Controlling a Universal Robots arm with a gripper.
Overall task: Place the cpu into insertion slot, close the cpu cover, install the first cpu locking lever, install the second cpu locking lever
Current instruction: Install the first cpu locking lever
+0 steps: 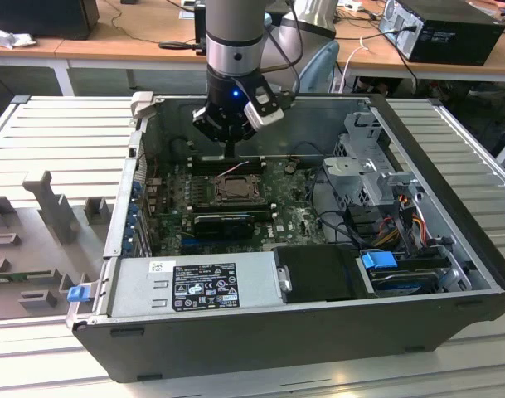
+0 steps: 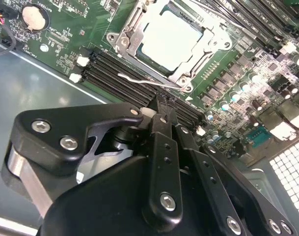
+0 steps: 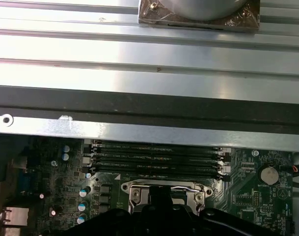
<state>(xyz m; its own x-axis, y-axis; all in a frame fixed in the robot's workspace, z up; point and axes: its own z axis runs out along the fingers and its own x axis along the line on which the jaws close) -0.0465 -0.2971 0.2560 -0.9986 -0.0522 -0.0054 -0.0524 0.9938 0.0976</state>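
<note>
The gripper [image 1: 228, 152] hangs inside the open computer case [image 1: 451, 249], above the green motherboard [image 1: 293, 217], just behind the socket as the exterior view shows it. In the second wrist view its 2 black fingers [image 2: 165, 118] stand pressed together with nothing between them, so the gripper [image 2: 164, 101] is closed and empty. The tips are over the row of black memory slots [image 2: 120, 73], close to a thin silver lever [image 2: 139, 79] that runs along the edge of the socket.

The cpu [image 2: 171, 39] lies flat in the insertion slot [image 2: 196, 34], its pale metal face looking up. The cpu cover [image 2: 127, 42] lies down around it, and the chip shows through the square window. In the first wrist view the cpu cover [image 3: 139, 189] appears just beside the memory slots [image 3: 154, 160], partly hidden by the black gripper body [image 3: 159, 219]. A round coin battery [image 3: 270, 174] sits on the board near that socket.
</note>
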